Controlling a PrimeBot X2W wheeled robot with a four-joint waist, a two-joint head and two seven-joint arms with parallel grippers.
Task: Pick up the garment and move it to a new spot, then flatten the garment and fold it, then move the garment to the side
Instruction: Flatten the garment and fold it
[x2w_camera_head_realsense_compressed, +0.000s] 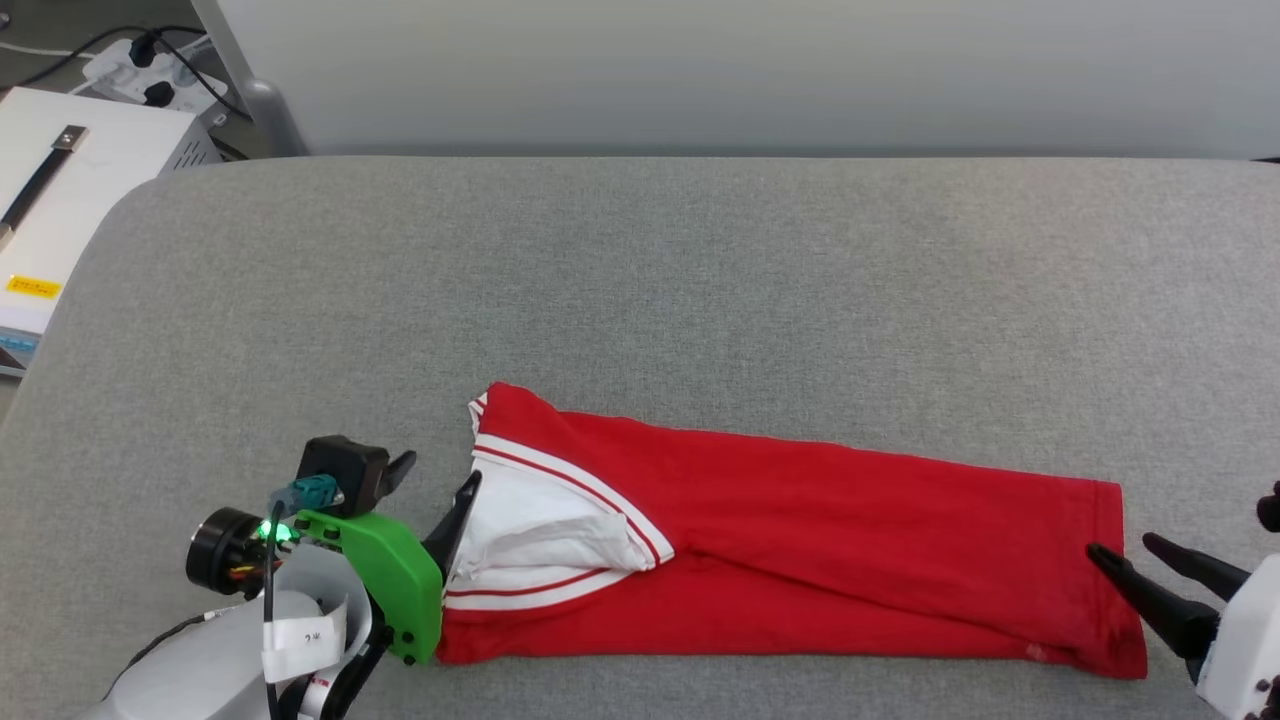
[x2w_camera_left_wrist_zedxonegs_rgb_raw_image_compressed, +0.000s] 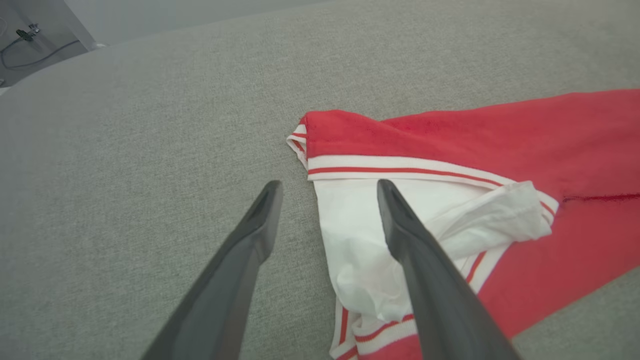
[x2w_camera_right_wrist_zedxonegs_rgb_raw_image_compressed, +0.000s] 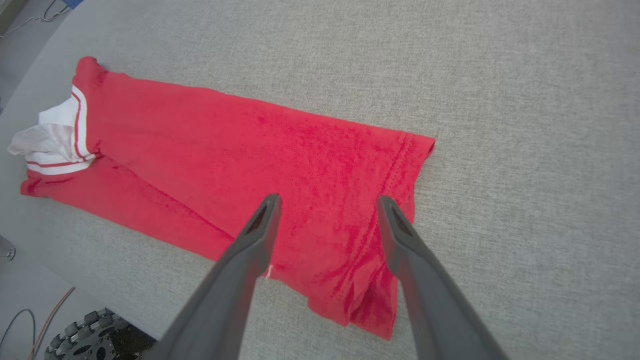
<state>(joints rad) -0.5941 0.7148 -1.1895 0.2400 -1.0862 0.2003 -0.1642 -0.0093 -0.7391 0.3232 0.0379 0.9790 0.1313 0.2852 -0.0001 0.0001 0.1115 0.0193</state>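
The garment (x2w_camera_head_realsense_compressed: 800, 540) lies folded into a long red strip across the near part of the grey table (x2w_camera_head_realsense_compressed: 700, 280). Its white sleeve with red-and-white trim is bunched at the left end. My left gripper (x2w_camera_head_realsense_compressed: 437, 490) stands open at that end. In the left wrist view the left gripper (x2w_camera_left_wrist_zedxonegs_rgb_raw_image_compressed: 328, 186) straddles the sleeve's edge, with one finger over the white cloth of the garment (x2w_camera_left_wrist_zedxonegs_rgb_raw_image_compressed: 550, 145) and nothing pinched. My right gripper (x2w_camera_head_realsense_compressed: 1122, 546) is open at the hem end. In the right wrist view the right gripper (x2w_camera_right_wrist_zedxonegs_rgb_raw_image_compressed: 328, 200) hovers over the garment (x2w_camera_right_wrist_zedxonegs_rgb_raw_image_compressed: 250, 150) near its hem corner.
A white box (x2w_camera_head_realsense_compressed: 60, 190) and a power strip with cables (x2w_camera_head_realsense_compressed: 150, 65) sit beyond the table's rounded left corner. A pale wall runs behind the table. Bare grey surface stretches behind the garment. A wheel (x2w_camera_right_wrist_zedxonegs_rgb_raw_image_compressed: 95, 337) shows below the table's near edge.
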